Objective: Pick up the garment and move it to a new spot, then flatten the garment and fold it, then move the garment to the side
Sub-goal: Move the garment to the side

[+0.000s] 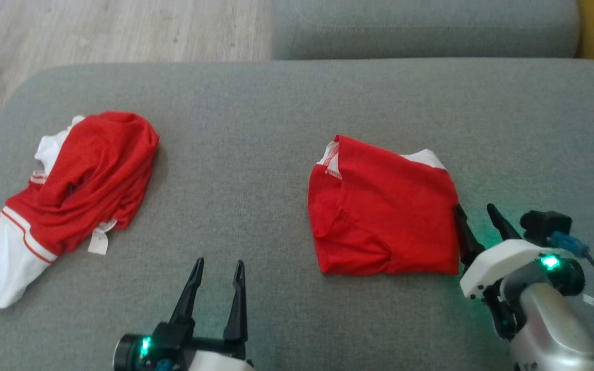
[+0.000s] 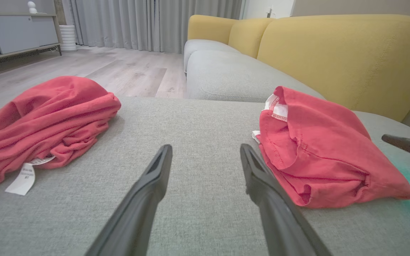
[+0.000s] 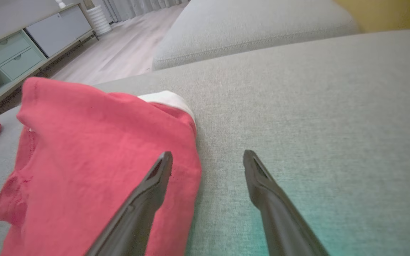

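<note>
A red garment with white trim lies folded into a rough square right of centre on the grey cushion. My right gripper stands open at its right edge. In the right wrist view that gripper has its left finger over the garment's edge and its right finger over bare cushion. My left gripper is open near the front edge, empty, to the left of the folded garment. In the left wrist view the left gripper points between the folded garment and a crumpled one.
A second red and white garment lies crumpled at the cushion's left, a white label showing. Another grey seat lies beyond, with a yellow backrest. Wooden floor lies past the far left edge, and a cabinet stands further off.
</note>
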Controlling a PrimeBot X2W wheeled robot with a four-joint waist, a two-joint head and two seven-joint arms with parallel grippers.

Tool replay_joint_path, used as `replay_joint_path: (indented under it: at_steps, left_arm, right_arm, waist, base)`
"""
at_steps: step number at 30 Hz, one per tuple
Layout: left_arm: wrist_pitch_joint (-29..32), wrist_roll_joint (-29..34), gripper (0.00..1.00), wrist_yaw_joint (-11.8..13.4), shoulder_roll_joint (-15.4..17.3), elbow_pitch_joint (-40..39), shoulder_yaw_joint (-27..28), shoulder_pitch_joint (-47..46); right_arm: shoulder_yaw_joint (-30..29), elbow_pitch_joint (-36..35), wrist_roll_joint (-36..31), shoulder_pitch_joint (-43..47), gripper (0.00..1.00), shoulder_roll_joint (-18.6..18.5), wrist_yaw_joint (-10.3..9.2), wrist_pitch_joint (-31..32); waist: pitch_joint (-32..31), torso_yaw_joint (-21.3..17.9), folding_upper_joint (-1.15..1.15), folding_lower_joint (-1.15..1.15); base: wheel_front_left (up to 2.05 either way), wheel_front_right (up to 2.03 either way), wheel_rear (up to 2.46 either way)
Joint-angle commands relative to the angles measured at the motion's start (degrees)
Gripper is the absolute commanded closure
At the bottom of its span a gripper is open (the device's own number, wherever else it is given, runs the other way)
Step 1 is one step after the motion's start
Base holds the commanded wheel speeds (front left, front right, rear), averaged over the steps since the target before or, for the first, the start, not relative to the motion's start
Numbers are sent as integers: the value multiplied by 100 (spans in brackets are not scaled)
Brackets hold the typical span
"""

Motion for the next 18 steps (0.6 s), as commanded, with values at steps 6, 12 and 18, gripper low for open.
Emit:
replay_joint_path:
  at_steps: [6, 12, 18]
  left_arm:
    - [-55, -19, 0, 13, -12, -136, 8, -454]
    - [-55, -96, 0, 56, -12, -133, -11, -571]
    - [-55, -134, 0, 51, -12, -158, 35, -637]
  right_arm:
    - [418, 744, 340, -583, 36, 201, -4, 224]
    - [941, 877, 929, -861, 100, 229, -4, 251]
    - [1135, 710, 1119, -1281, 100, -336, -4, 64]
  waist:
    - [264, 87, 0, -1]
    - [448, -21, 0, -1]
    - [642, -485, 0, -1]
  base:
    - [0, 0, 0]
    - [0, 0, 0]
    - [0, 0, 0]
